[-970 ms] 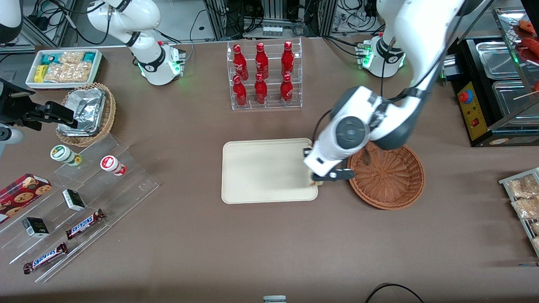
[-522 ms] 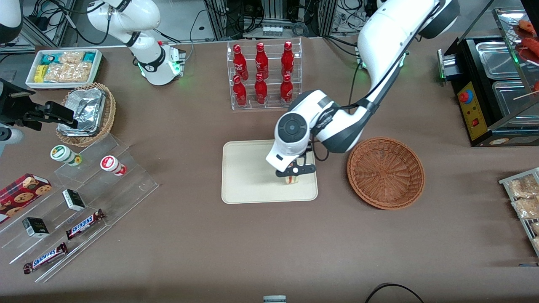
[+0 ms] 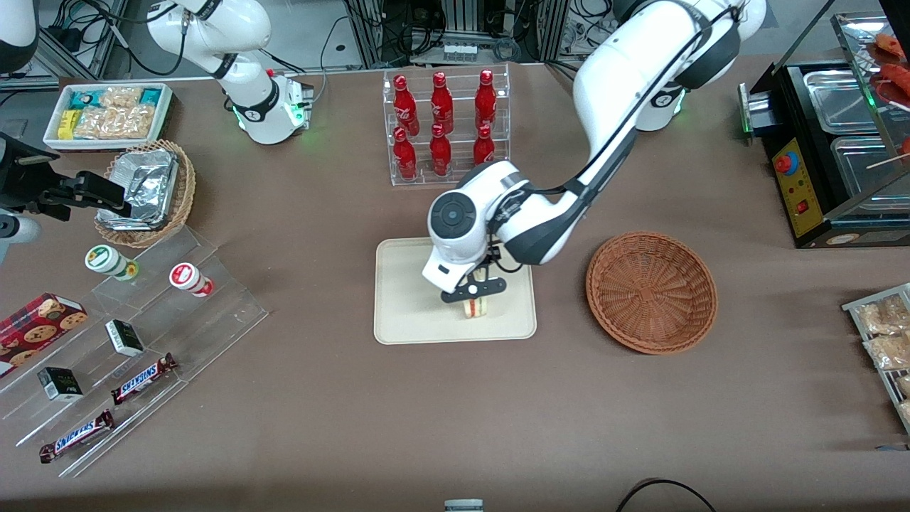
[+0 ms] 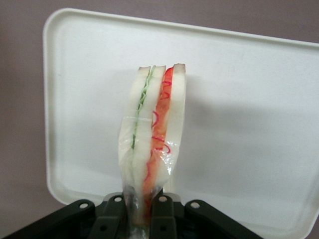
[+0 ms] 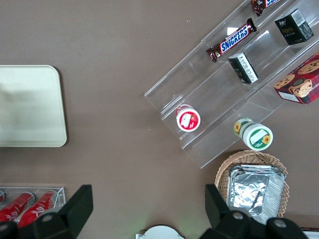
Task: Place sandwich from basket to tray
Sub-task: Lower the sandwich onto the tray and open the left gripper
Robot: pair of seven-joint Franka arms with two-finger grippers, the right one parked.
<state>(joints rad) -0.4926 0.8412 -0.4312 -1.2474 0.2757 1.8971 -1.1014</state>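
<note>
The hand (image 3: 475, 291) hung over the tray (image 3: 405, 313), in the part of it nearer the front camera and toward the basket's side, and it was closed tight on the sandwich (image 3: 476, 307). In the wrist view the black fingers (image 4: 115, 215) pinched one end of the wrapped sandwich (image 4: 152, 144), and the rest of it stuck out over the pale tray (image 4: 249, 99), with red and green filling showing along the cut edge. Whether the sandwich touched the tray floor or hung just above it, I couldn't tell. The basket (image 3: 651, 291) sat on the counter (image 3: 455, 412) beside the tray, toward the working arm's end, apart from it, nothing visible inside. A clear rack of red bottles (image 3: 444, 128) stood farther from the front camera than the tray. Toward the parked arm's end were clear stepped shelves (image 3: 142, 334) with candy bars (image 3: 144, 378), small black boxes and two round cups, plus a lighter wicker basket holding foil containers (image 3: 146, 188) and a white box of snack packets (image 3: 106, 114).
</note>
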